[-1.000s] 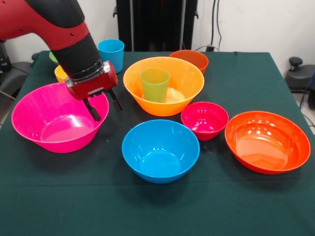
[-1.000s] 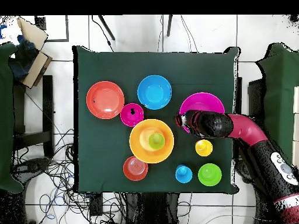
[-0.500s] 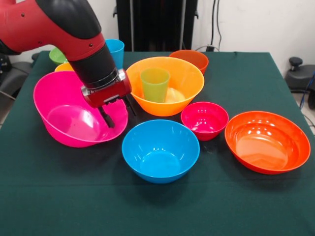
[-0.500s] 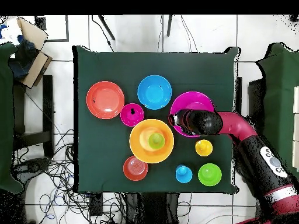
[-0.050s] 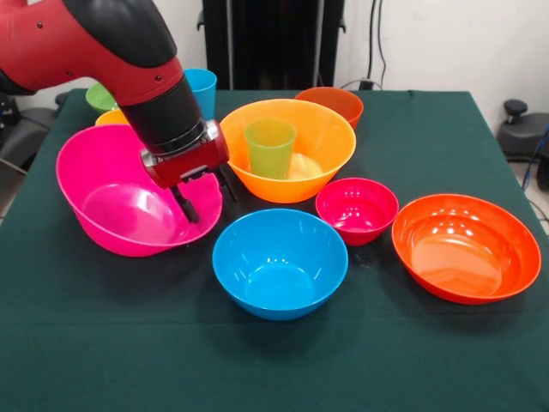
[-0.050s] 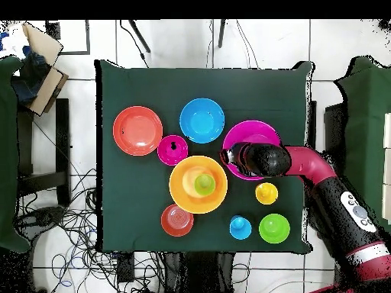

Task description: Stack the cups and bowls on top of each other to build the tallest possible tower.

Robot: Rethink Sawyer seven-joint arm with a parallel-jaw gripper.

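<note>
The pincer (image 5: 204,196) pinches the rim of the big pink bowl (image 5: 120,210) — one finger (image 5: 185,206) shows inside the wall, the other outside it — and the bowl hangs tilted, its grasped side raised and its opposite side low toward the worktop (image 5: 369,360). The relation that matters is where this bowl sits against the big orange bowl (image 5: 317,142), which already holds the green cup (image 5: 269,148) and looks like the base of the tower: in the overhead view the two bowls lie side by side, rims nearly touching, with the pincer on the pink bowl's edge that faces the orange one. So the grasp is on the near side and the bulk of the pink bowl trails away from the target, toward the worktop's edge. My judgement is that any carry across must lift the trailing side clear of the orange rim and the cup. The medium blue bowl (image 5: 280,262) lies just beside the pink one, toward the worktop's opposite edge from the robot — close enough to be nudged.
</note>
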